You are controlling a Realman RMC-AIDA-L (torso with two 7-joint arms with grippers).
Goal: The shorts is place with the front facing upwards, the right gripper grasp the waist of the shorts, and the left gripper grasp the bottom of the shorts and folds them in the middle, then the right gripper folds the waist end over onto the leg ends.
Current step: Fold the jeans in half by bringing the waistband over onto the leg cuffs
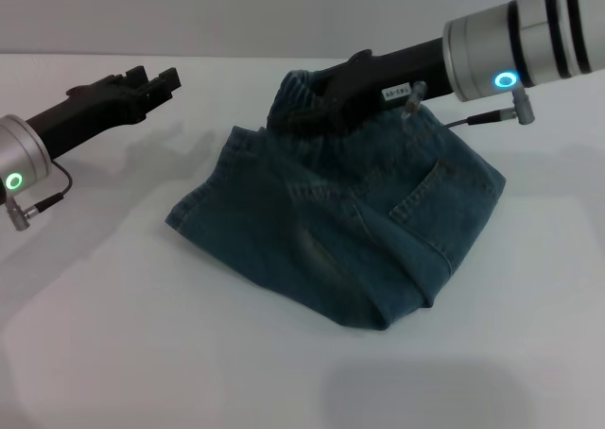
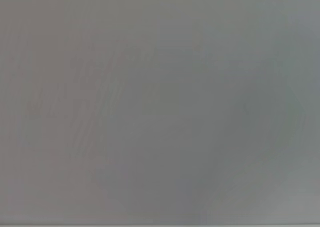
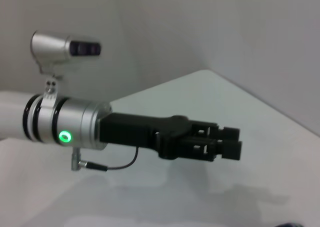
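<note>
**Operator:** Two arms are in the head view; report the position of each, and of the garment.

**Technician:** The blue-green washed denim shorts [image 1: 350, 226] lie folded at frame centre on the white table [image 1: 142, 353], one leg end pointing toward the lower centre of the frame. The gathered elastic waist of the shorts [image 1: 295, 96] is raised at upper centre. The slim black two-fingered right gripper [image 1: 307, 108] enters from the upper right on its silver-cuffed arm and meets the fabric at that waistband. Its fingertips are buried in the denim, so I cannot tell whether they are apart or together.

**Operator:** And the other arm?

**Technician:** The slim black two-fingered left gripper [image 1: 161, 81] is at the upper left of the frame, well apart from the shorts and holding nothing. In the right wrist view the same gripper [image 3: 231, 142] appears at centre right (green ring light lit on its silver cuff), with its fingers partly open. The left wrist view shows only a plain grey surface.
</note>
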